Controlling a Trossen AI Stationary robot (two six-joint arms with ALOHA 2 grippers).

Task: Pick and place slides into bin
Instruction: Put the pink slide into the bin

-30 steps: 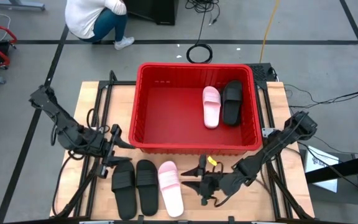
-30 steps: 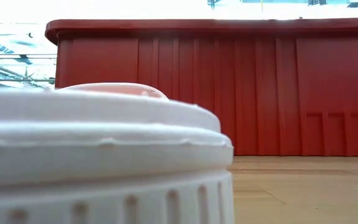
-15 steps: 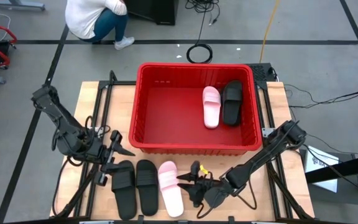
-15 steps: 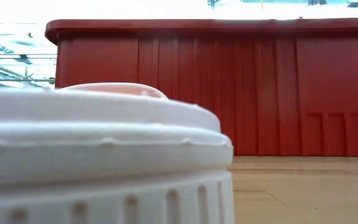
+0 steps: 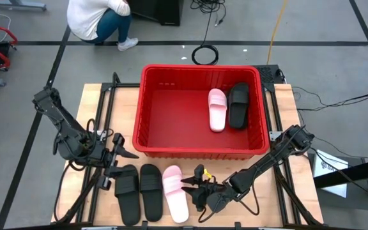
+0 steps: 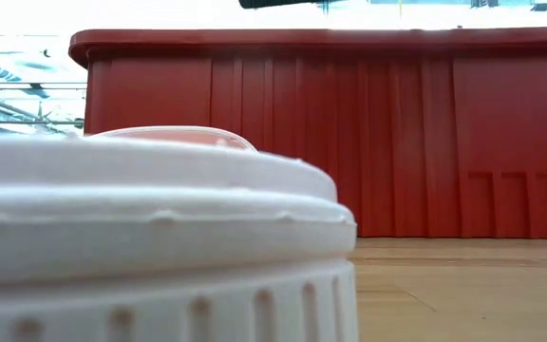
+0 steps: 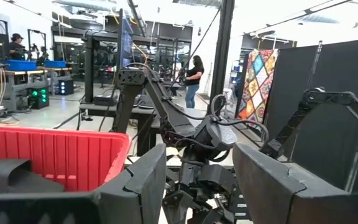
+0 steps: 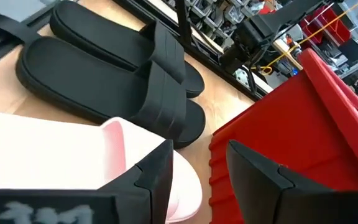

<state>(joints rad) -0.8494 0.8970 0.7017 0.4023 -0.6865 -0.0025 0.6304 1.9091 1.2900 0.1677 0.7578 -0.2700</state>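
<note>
Slides: pink one (image 5: 175, 192) lay on tabletop (image 5: 299, 191) beside right gripper (image 5: 190, 188), fingers (image 8: 157, 174) wide for its strap; left gripper (image 5: 125, 153) also spread, near bin (image 5: 200, 151).

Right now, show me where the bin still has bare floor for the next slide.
The bin is bare across its left and middle floor, from the left wall to the pink slide. Its right side is crowded: that slide and a black slide lie side by side against the right wall. Outside, three slides fill the table's front edge, with the right gripper beside them.
</note>
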